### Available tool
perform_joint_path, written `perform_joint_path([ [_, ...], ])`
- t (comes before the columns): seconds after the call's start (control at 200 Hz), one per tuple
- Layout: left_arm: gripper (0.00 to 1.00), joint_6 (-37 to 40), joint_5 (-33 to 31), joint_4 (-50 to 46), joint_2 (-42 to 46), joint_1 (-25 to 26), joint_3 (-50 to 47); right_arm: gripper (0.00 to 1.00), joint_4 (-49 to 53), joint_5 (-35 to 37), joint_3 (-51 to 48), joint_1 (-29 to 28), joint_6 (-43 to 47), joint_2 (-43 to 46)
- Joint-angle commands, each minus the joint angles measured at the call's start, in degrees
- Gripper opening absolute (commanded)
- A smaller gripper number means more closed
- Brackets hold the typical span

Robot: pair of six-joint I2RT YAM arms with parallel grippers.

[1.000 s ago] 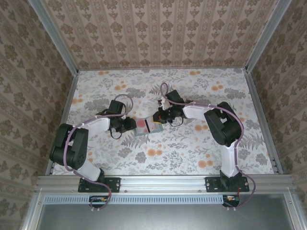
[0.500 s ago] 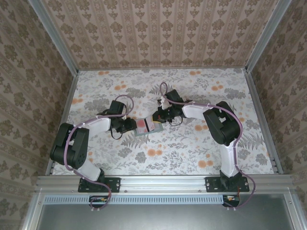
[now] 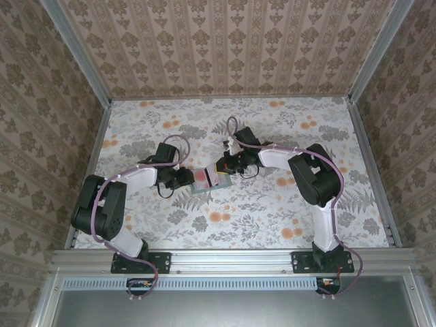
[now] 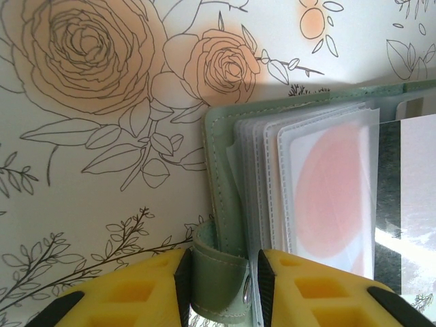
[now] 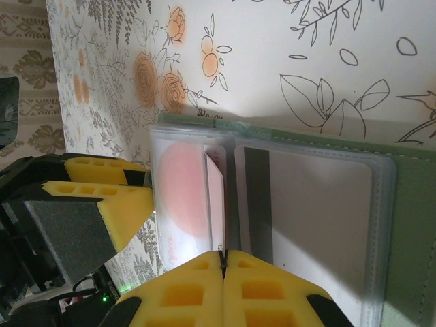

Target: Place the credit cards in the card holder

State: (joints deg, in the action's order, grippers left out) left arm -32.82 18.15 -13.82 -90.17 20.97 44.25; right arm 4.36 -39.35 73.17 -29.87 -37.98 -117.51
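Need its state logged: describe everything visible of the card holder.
The card holder is a sage-green, leather-looking wallet lying open on the floral table. Clear stitched sleeves fan from its spine; one holds a pink-disc card, another a dark-striped card. The left gripper, part open, straddles its closing strap; the right gripper, shut, pinches a thin leaf among the sleeves.

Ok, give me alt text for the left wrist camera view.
The left gripper straddles the strap of the open sage-green card holder, whose clear sleeves show a credit card with a pink-red circle, on a floral table cover.
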Motion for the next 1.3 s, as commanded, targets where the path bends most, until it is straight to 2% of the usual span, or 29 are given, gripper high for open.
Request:
perform_joint_path([
  [0.0, 0.33, -0.8, 0.2, 0.2, -0.9, 0.6, -0.5, 0.03, -0.7, 1.2, 1.0, -0.1, -0.9, -2.2],
  [0.7, 0.25, -0.8, 1.2, 1.9, -1.3, 0.6, -1.1, 0.03, 0.3, 4.5, 0.8, -1.6, -1.2, -2.0],
  [1.295, 0.23, -1.2, 1.8, 2.7, -1.9, 1.1, -0.7, 0.03, -1.7, 12.8, 1.1, -6.3, -4.4, -1.9],
])
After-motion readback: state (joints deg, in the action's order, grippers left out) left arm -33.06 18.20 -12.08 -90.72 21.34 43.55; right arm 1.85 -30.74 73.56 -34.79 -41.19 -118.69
